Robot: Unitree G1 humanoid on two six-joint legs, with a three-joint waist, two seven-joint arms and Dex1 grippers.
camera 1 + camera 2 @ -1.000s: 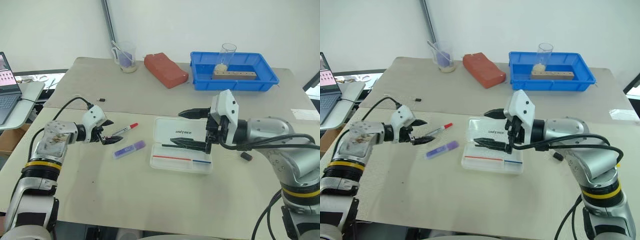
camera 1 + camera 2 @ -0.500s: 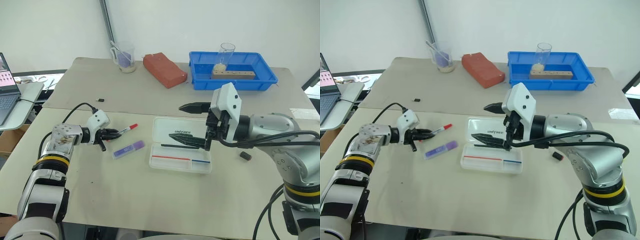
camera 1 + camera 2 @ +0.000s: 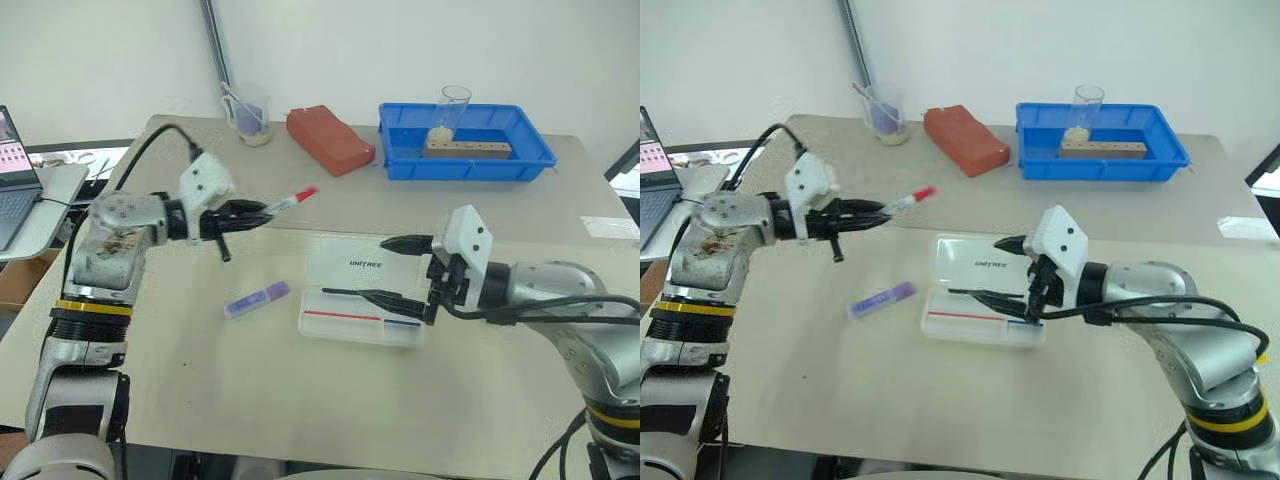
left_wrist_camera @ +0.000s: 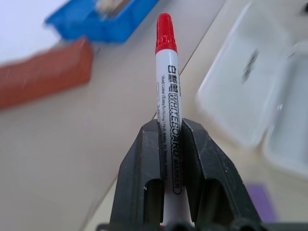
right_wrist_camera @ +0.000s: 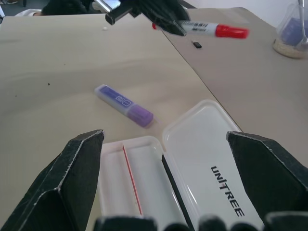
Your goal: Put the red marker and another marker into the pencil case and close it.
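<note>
Beige tabletop (image 3: 300, 400) carries everything, and the pencil case (image 3: 362, 300) lies open near its middle, lid folded back flat, so the tray is free to receive things from above. I use this case as the landmark.

To the left of the case and above the table, the left gripper (image 3: 258, 211) is closed on the red marker (image 3: 292, 201). The left wrist view shows both fingers (image 4: 144, 163) pressing the white barrel low down, so the long red-capped end sticks out ahead, pointing toward the back of the table. Probably this low hold leaves the front part free to go into the tray first.

Another marker, the purple highlighter (image 3: 257, 299), lies flat on the table just beside the case's left end, not yet picked up.

At the right end of the case, the right gripper (image 3: 392, 270) hangs over the lid and tray with its jaws spread wide and holding nothing. I judge it waits there, perhaps to steady the case or to close the lid later.
</note>
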